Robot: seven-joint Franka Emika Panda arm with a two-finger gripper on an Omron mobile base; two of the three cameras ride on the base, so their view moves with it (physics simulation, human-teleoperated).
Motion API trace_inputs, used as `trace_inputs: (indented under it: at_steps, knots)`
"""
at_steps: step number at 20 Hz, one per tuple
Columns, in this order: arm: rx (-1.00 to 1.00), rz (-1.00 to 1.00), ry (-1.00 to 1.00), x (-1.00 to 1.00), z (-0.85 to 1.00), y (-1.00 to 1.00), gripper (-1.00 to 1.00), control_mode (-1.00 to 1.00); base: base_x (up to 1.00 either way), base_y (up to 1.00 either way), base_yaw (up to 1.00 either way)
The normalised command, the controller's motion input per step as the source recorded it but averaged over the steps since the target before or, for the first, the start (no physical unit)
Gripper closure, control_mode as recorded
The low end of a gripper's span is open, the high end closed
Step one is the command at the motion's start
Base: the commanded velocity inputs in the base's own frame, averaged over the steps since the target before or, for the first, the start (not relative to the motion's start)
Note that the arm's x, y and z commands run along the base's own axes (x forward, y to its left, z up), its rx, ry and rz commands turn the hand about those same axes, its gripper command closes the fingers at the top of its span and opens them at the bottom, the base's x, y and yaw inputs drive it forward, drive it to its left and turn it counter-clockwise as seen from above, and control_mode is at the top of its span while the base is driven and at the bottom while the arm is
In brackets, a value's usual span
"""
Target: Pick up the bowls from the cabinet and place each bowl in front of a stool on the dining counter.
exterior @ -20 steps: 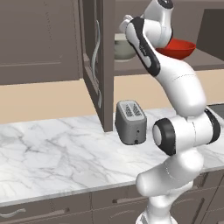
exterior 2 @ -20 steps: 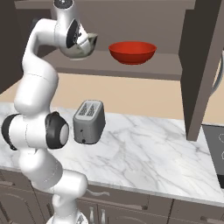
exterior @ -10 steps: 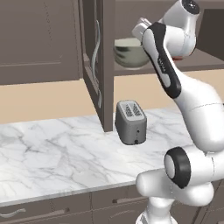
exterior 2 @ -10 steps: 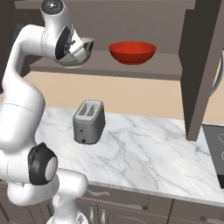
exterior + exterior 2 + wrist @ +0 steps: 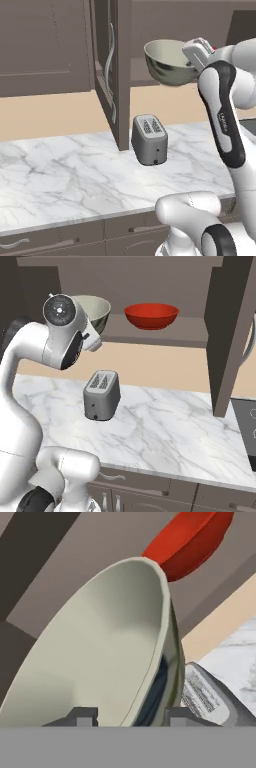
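Note:
My gripper (image 5: 194,54) is shut on the rim of the pale grey-green bowl (image 5: 167,62), holding it in the air in front of the open cabinet (image 5: 107,65), above the toaster. In the hand view the bowl (image 5: 100,647) tilts on edge, its rim between my gripper's (image 5: 130,717) tips and its cream inside facing left. The red bowl (image 5: 151,315) rests on the cabinet shelf (image 5: 170,336); the red bowl (image 5: 192,539) also appears beyond the held one. In the right base view my arm partly covers the grey-green bowl (image 5: 96,308). The stool and the dining counter are out of view.
A silver toaster (image 5: 149,139) stands on the marble worktop (image 5: 60,175) under the held bowl. The open cabinet door (image 5: 231,331) juts out at the right of the shelf. Grey drawers (image 5: 75,237) run below the worktop.
The arm has drawn the grey-green bowl out of the cabinet toward the robot, its elbow swinging aside. The red bowl and toaster have not moved.

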Motion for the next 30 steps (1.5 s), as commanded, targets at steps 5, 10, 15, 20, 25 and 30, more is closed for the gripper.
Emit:
trace_inputs:
  at_steps: [5,10,15,20,25,30]
  knots:
    - [0.0,0.0,0.07,-0.78,-0.21,0.0,1.0,-1.0,0.0,0.0,0.0]
    - [0.0,0.0,0.03,-0.42,-0.1,0.0,1.0,1.0,-0.34,0.0,0.0]
    - [0.0,0.0,0.0,0.0,0.0,0.0,1.0,1.0,-0.97,0.0,0.0]
    - [0.0,0.0,0.0,0.0,0.0,0.0,1.0,1.0,-1.0,0.0,0.07]
    - [0.0,0.0,0.0,0.0,0.0,0.0,1.0,1.0,-0.91,0.0,0.24]
    - [0.0,0.0,0.0,0.0,0.0,0.0,1.0,1.0,-0.73,0.0,0.53]
